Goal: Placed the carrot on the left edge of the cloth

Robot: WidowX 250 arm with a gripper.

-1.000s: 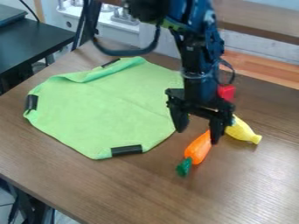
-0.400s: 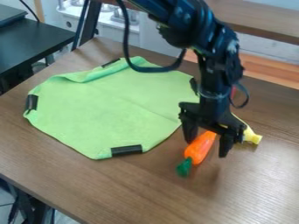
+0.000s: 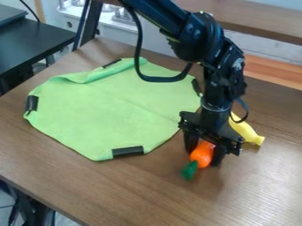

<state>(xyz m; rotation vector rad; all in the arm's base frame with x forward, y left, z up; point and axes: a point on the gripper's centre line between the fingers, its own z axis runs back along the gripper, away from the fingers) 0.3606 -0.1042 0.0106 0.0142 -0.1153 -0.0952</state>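
Observation:
The black gripper (image 3: 203,152) is low over the table, right of the cloth, with its fingers closed around the orange carrot (image 3: 201,157). One finger is on each side of the carrot, whose upper part is hidden behind the gripper. Its green top (image 3: 189,170) points toward the lower left, at table level. The green cloth (image 3: 112,110) lies spread to the left, its upper-left edge folded over and black clips along its border.
Just behind and right of the gripper, a yellow object (image 3: 247,131) lies on the brown wooden table (image 3: 135,190), partly hidden by the arm. A black table (image 3: 35,42) stands at the upper left.
The gripper came lower over the carrot, and its fingers drew together on it. The carrot's green top shifted slightly right.

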